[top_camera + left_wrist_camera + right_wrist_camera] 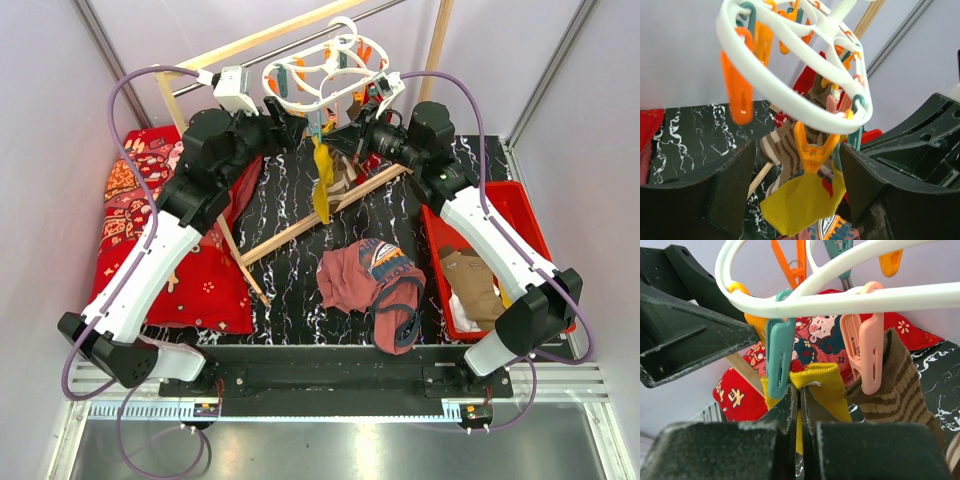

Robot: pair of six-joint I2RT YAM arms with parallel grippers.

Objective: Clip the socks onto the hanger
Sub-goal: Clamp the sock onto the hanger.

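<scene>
– Mustard sock (322, 185), where?
– Hangs just under white hanger (320, 75); brown-striped sock (900, 385) beside it, clipped in pink peg (867, 345). R pincer (800, 395) nearly shut, pinching mustard sock below its cuff.
– L pincer (797, 175)?
– Wide open under hanger ring, holding nothing.

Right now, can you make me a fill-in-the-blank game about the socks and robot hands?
The right hand pinches the mustard yellow sock; the left hand is ___.
The brown-and-tan striped sock hangs from the ___ oval plastic hanger.
The red plastic bin sits on the black marbled table's ___ side.
Missing words: open, white, right.
</scene>
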